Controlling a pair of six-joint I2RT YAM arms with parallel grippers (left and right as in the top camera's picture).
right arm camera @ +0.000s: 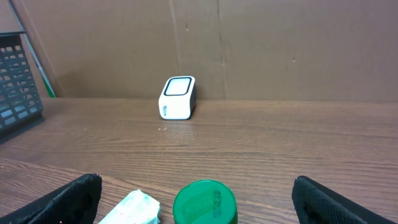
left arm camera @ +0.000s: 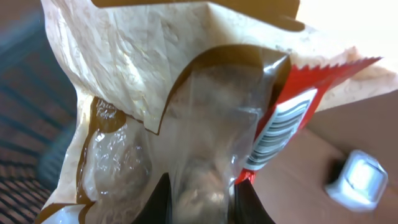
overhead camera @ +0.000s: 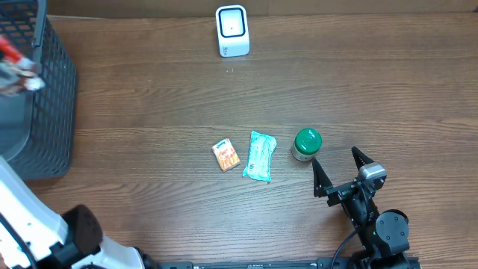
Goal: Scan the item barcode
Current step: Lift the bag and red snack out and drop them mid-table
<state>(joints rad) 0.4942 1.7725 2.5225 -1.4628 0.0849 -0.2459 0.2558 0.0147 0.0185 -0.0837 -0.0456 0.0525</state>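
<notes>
Above the mesh basket (overhead camera: pixel 52 97) at the counter's (overhead camera: pixel 149 97) left edge, the left end effector (left arm camera: pixel 199 202) grips a cream-and-brown snack bag (left arm camera: pixel 143 68), long axis running away from its fingers, red barcode strip (left arm camera: pixel 280 127) nearer the white scanner (left arm camera: pixel 360 180). The right end effector (overhead camera: pixel 334 157) gapes empty beside a green-lidded jar (overhead camera: pixel 307 142) and teal packet (overhead camera: pixel 260 157).

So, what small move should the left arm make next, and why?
Probably carry the bag to the counter and lower it beside the small orange packet. The left pincer is shut on the bag, which is still above the basket, away from the other items on the counter.
</notes>
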